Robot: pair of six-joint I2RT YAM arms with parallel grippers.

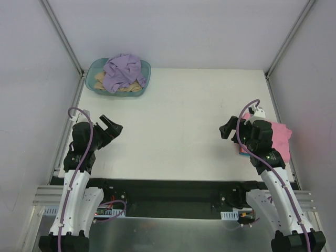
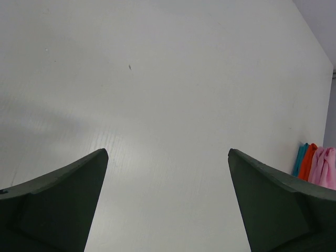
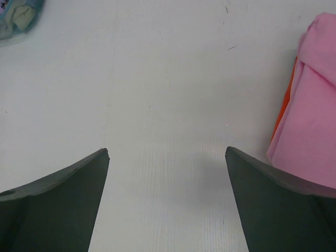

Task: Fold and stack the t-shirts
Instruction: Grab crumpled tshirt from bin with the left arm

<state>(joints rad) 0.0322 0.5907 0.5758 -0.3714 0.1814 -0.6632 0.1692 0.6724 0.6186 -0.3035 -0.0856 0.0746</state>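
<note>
A lavender t-shirt (image 1: pixel 122 71) lies crumpled on top of a tan t-shirt (image 1: pixel 131 88) in the teal tub (image 1: pixel 93 70) at the back left. A pink t-shirt (image 1: pixel 279 135) lies folded at the right edge, behind my right arm; it also shows in the right wrist view (image 3: pixel 310 121) and the left wrist view (image 2: pixel 326 167). My left gripper (image 1: pixel 112 126) is open and empty over bare table at the left. My right gripper (image 1: pixel 227 128) is open and empty, just left of the pink shirt.
Orange (image 3: pixel 283 113) and teal (image 2: pixel 300 159) cloth edges show under the pink shirt. White walls with metal posts enclose the white table (image 1: pixel 184 115). The tub's corner shows at the top left of the right wrist view (image 3: pixel 18 18).
</note>
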